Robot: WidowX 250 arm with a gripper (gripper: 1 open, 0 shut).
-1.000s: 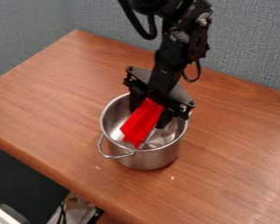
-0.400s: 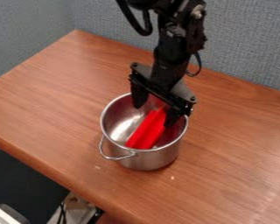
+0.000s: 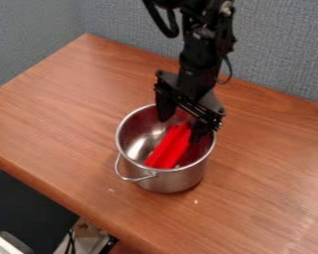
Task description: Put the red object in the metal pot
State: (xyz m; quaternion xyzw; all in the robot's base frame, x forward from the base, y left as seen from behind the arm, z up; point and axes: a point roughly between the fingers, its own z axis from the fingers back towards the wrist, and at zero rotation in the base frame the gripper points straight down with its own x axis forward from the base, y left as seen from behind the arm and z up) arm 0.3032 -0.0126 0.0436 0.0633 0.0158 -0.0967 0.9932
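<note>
The red object [image 3: 174, 148], a bright red bar, lies slanted inside the metal pot [image 3: 132, 164], its upper end leaning toward the far rim. The shiny round pot stands on the wooden table with a thin handle at its front left. My gripper [image 3: 189, 107] hangs just above the pot's far rim, over the bar's upper end. Its dark fingers [image 3: 163, 95] are spread open, and nothing is between them. The black arm rises from it toward the top of the view.
The wooden table [image 3: 56, 94] extends to the left and right of the pot. Its front edge runs diagonally close below the pot. A grey wall lies behind, and floor clutter shows below the table edge.
A second ago the gripper held the red bar down in the pot. It has since let go, opened wide and risen slightly toward the far rim, and the bar settled inside the pot.
</note>
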